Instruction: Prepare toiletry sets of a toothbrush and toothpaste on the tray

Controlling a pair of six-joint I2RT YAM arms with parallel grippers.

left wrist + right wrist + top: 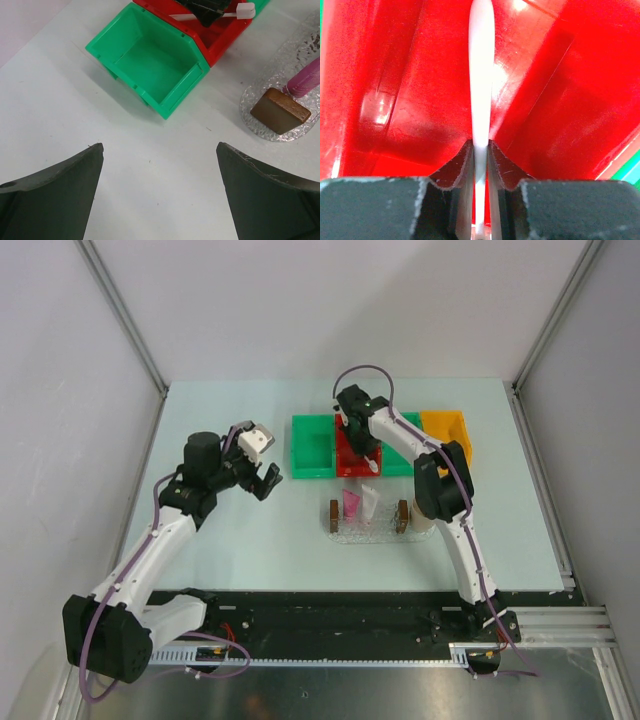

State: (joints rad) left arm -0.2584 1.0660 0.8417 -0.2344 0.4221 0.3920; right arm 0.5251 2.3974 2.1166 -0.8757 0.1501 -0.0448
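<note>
Between the pinched-together fingers of the right gripper (480, 146), the toothbrush (481, 75) runs straight ahead over the red bin (385, 90) floor; the wrist view shows this grip best. Overhead, the tray (365, 534) lies just behind that gripper, toward the bases, holding the toothpaste (352, 504). The left gripper (160, 150) hangs wide open and empty, a green bin (150, 65) ahead, over the pale table (50, 100) between grey walls (60, 340).

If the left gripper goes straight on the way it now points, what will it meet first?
Probably the table, then the green bin just beyond; how steeply the left gripper tilts is unclear, so the bin might come first.
</note>
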